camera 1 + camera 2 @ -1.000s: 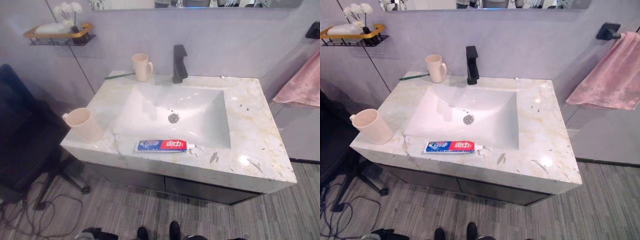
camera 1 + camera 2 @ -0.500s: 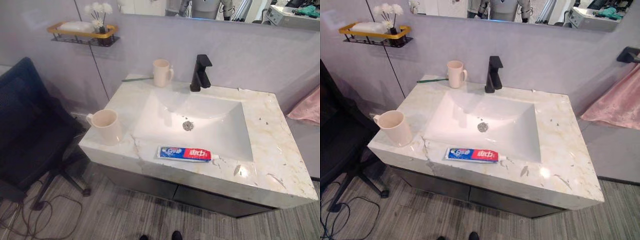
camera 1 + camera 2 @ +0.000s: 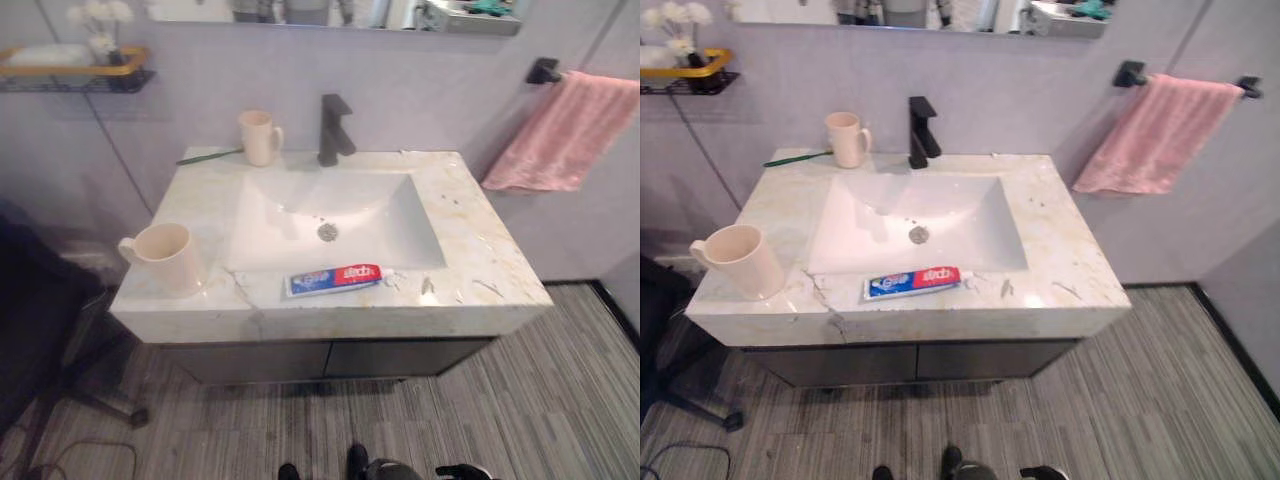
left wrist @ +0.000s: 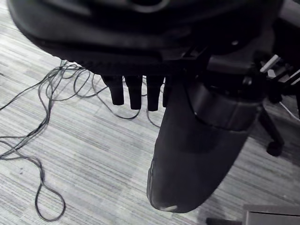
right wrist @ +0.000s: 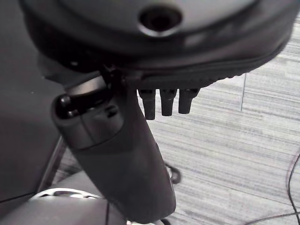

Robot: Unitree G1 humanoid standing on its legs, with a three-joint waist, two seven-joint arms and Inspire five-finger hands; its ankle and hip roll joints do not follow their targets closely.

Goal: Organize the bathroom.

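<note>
The toothpaste tube [image 3: 332,279] lies flat on the front strip of the marble countertop [image 3: 470,250], between the basin [image 3: 330,215] and the front edge, cap end toward the robot's right. The near cup [image 3: 166,257] stands upright at the front left corner, handle toward the left edge, well apart from the tube. The far cup [image 3: 259,137] stands upright at the back, just beside the black faucet [image 3: 331,129], and a green toothbrush [image 3: 209,155] lies on the counter with its end touching or nearly touching that cup's base.

Both hands hang low, well apart from all of this. The left hand [image 4: 140,89] shows in its wrist view over striped floor [image 4: 70,154], fingers straight and relaxed, holding nothing. The right hand [image 5: 164,101] shows the same way in its own wrist view: fingers straight, empty.

By the look of it, the tidying has not begun. The toothbrush and tube are loose on the counter, and neither cup holds anything that can be seen. What is left is likely gathering brush and paste into a cup.

For room: the tube sits close to the front edge, nearest to where the hands would rise, so a push from behind could send it off. The counter's right side is bare and offers open approach. A pink towel [image 3: 1155,135] hangs on the wall bar beyond it. A wall shelf [image 3: 685,70] with flowers sits far left, and a dark chair [image 3: 30,330] crowds the left flank.
</note>
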